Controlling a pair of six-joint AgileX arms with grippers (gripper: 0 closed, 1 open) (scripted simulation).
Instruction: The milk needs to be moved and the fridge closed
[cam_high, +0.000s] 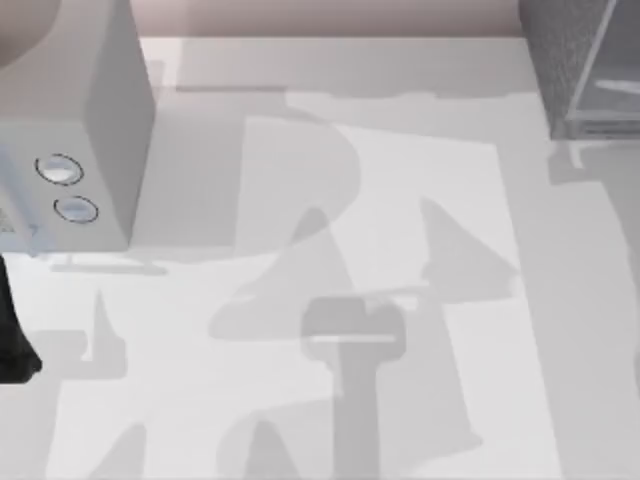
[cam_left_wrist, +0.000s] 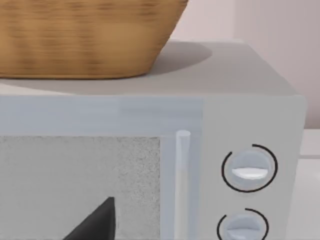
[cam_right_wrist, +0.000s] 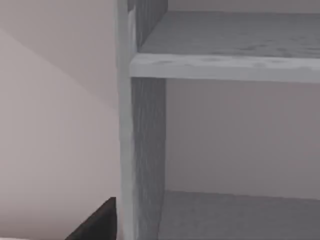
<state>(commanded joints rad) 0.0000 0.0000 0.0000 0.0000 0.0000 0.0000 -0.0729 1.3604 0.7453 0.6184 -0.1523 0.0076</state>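
The fridge (cam_high: 572, 62) is a dark grey speckled cabinet at the table's far right corner. The right wrist view looks into its open inside, with a shelf (cam_right_wrist: 225, 62) across it and the side wall (cam_right_wrist: 142, 150) close by. A dark part of my right gripper (cam_right_wrist: 97, 222) pokes in just in front of that wall. The milk is out of view. My left arm (cam_high: 12, 335) is a dark shape at the table's left edge. A dark part of my left gripper (cam_left_wrist: 97, 224) sits close in front of the pale grey box.
A pale grey box (cam_high: 95, 130) with two round dials (cam_high: 60, 170) stands at the far left, with a handle (cam_left_wrist: 182, 180) beside its window. A wicker basket (cam_left_wrist: 85, 37) rests on top of it. The white tabletop (cam_high: 330, 300) carries only shadows.
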